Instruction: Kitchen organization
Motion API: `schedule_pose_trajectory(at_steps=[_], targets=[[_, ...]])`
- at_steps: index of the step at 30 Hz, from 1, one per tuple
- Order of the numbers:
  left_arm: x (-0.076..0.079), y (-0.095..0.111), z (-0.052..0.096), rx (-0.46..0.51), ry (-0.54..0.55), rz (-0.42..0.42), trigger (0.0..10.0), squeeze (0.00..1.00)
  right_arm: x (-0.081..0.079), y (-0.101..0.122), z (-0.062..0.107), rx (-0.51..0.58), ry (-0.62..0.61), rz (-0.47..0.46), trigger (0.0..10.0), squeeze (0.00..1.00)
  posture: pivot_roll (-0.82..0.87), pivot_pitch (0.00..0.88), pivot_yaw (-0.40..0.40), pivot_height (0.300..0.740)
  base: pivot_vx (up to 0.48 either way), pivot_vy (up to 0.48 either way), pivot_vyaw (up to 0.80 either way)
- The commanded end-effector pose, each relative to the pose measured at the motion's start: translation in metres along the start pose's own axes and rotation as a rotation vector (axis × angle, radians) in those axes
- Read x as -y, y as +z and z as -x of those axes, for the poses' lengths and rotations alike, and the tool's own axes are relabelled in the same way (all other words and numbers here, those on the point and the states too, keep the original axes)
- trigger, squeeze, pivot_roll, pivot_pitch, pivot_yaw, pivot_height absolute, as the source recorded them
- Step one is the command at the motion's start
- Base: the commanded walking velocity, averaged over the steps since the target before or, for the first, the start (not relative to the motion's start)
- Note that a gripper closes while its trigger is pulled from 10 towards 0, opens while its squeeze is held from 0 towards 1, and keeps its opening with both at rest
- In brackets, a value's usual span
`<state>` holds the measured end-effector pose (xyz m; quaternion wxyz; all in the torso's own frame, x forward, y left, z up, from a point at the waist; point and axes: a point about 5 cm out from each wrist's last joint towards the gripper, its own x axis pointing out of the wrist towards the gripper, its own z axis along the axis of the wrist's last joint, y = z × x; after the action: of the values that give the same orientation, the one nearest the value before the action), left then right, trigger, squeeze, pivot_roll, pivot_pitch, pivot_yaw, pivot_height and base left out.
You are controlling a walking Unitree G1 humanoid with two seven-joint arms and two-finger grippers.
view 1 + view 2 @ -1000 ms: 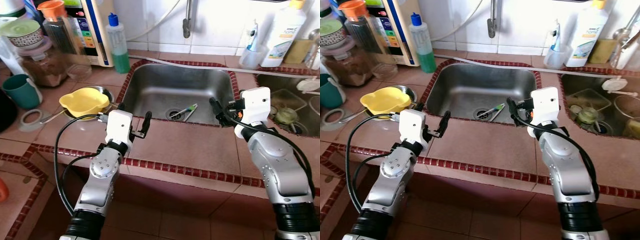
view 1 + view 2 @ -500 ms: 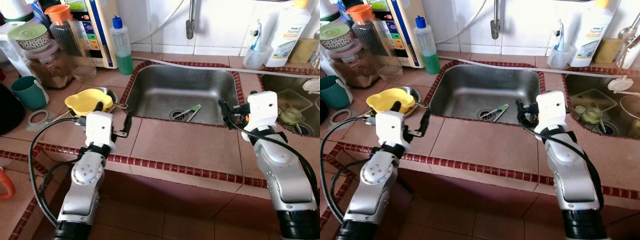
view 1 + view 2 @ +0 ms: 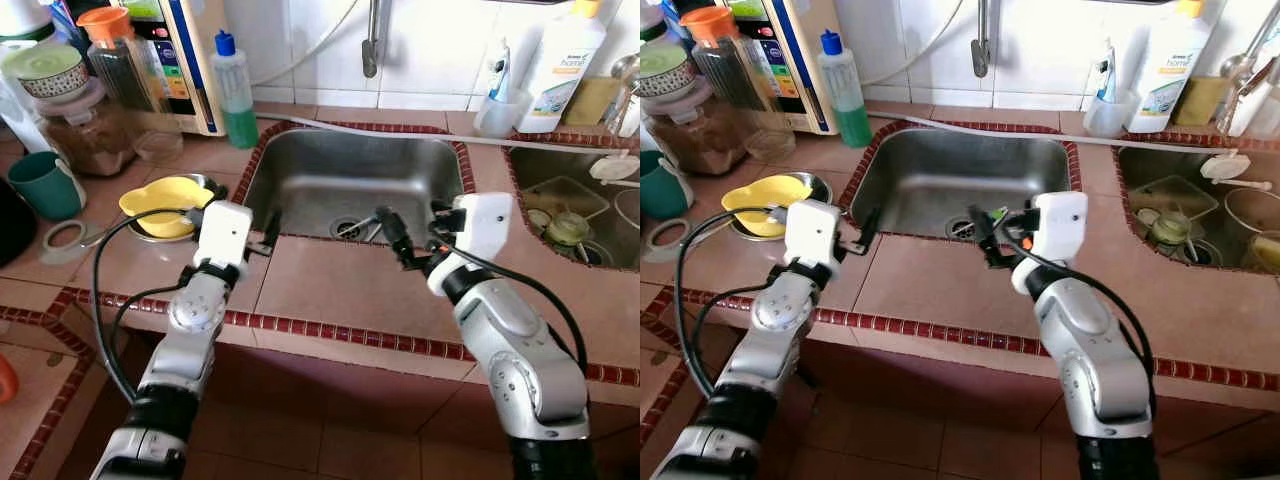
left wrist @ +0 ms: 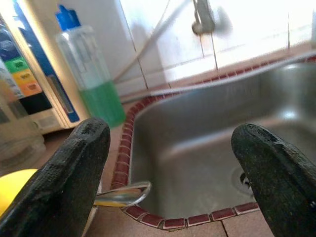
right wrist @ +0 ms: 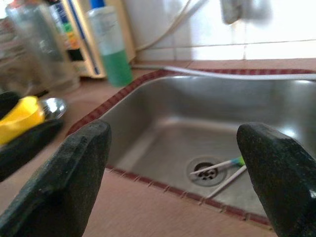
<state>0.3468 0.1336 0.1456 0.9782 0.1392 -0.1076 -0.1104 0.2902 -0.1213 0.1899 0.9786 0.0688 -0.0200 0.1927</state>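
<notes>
A steel sink (image 3: 330,170) is set in the tiled counter, with two thin green-and-white brushes (image 5: 218,169) lying by its drain. A yellow bowl (image 3: 165,194) rests in a metal dish to the sink's left, and a spoon handle (image 4: 121,194) reaches towards the sink rim. My left gripper (image 3: 238,213) hovers over the counter between the yellow bowl and the sink's front left corner, open and holding nothing. My right gripper (image 3: 412,230) hangs above the sink's front rim near the drain, open, with nothing between its fingers.
A green soap bottle (image 3: 233,90), jars and a teal mug (image 3: 40,182) crowd the counter's left. A tape roll (image 3: 62,240) lies near the front edge. A second sink (image 3: 570,200) with dishes is at the right, and a white detergent bottle (image 3: 565,60) stands behind it.
The camera has shifted slightly. My right gripper has swung left along the sink's front rim towards the drain. My left gripper has moved closer to the sink's corner.
</notes>
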Motion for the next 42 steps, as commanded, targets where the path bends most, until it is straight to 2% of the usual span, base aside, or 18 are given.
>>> schedule_pose_trajectory(at_steps=[1, 6, 8, 14, 17, 28, 33, 36, 41, 42], targets=[[-0.003, -0.006, -0.002, -0.025, -0.001, -0.034, 10.0, 0.00, -0.006, 0.003, 0.004, -0.003, 0.043, 0.001, 10.0, 0.00, -0.12, 0.114, 0.031, 0.740, 0.000, 0.000, 0.00], [-0.008, -0.009, -0.010, -0.045, 0.016, -0.030, 10.0, 0.00, -0.013, 0.005, 0.008, -0.026, 0.112, 0.024, 10.0, 0.00, -0.14, 0.120, 0.028, 0.740, 0.000, 0.000, 0.00], [-0.009, -0.009, -0.013, -0.038, 0.005, -0.056, 10.0, 0.00, -0.015, 0.006, 0.009, -0.040, 0.134, 0.027, 10.0, 0.00, -0.14, 0.119, 0.027, 0.740, 0.000, 0.000, 0.00], [-0.009, -0.015, -0.013, -0.053, -0.005, -0.093, 10.0, 0.00, -0.018, 0.007, 0.009, -0.053, 0.159, 0.019, 10.0, 0.00, -0.14, 0.120, 0.025, 0.740, 0.000, 0.000, 0.00], [-0.008, -0.018, -0.013, -0.059, -0.011, -0.111, 10.0, 0.00, -0.034, 0.001, 0.016, -0.126, 0.313, -0.008, 10.0, 0.00, -0.14, 0.120, 0.029, 0.740, 0.000, 0.000, 0.00], [-0.011, -0.023, -0.016, -0.088, -0.015, -0.139, 10.0, 0.00, -0.051, -0.007, 0.030, -0.209, 0.469, -0.031, 10.0, 0.00, -0.15, 0.119, 0.032, 0.740, 0.000, 0.000, 0.00], [-0.012, -0.023, -0.018, -0.098, -0.019, -0.155, 10.0, 0.00, -0.053, -0.008, 0.032, -0.227, 0.489, -0.036, 10.0, 0.00, -0.15, 0.120, 0.036, 0.740, 0.000, 0.000, 0.00], [-0.012, -0.023, -0.018, -0.096, -0.034, -0.193, 10.0, 0.00, -0.053, -0.007, 0.032, -0.224, 0.487, -0.032, 10.0, 0.00, -0.15, 0.121, 0.038, 0.740, 0.000, 0.000, 0.00], [-0.013, -0.024, -0.019, -0.104, -0.029, -0.193, 10.0, 0.00, -0.053, -0.006, 0.033, -0.223, 0.484, -0.034, 10.0, 0.00, -0.15, 0.123, 0.038, 0.740, 0.000, 0.000, 0.00], [-0.013, -0.025, -0.019, -0.109, -0.031, -0.192, 7.6, 0.00, -0.053, -0.006, 0.033, -0.223, 0.485, -0.034, 10.0, 0.00, -0.15, 0.123, 0.038, 0.740, 0.000, 0.000, 0.00]])
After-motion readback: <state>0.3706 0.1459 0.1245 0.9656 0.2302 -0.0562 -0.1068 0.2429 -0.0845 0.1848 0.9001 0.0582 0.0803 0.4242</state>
